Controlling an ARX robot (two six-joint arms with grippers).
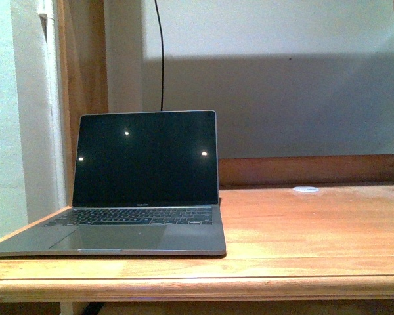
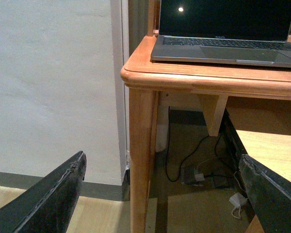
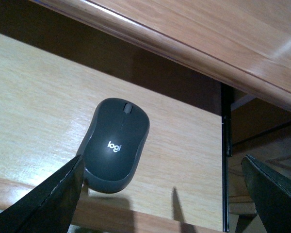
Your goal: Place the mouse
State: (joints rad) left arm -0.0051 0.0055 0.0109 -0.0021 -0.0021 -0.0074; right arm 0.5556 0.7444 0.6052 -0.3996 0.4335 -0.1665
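The mouse [image 3: 115,145] lies on the pale shelf [image 3: 34,97] under the desktop [image 3: 208,29], beside one finger of my wide-open right gripper [image 3: 162,165], not centred, long axis crossing the closing line. My left gripper [image 2: 162,162], also spread, faces the desk leg [image 2: 140,160].

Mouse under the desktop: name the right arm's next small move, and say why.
Probably shift the right end effector sideways and down to centre the Logi mouse between its fingers: it lies free on the shelf, off-centre beside one finger, jaws open.
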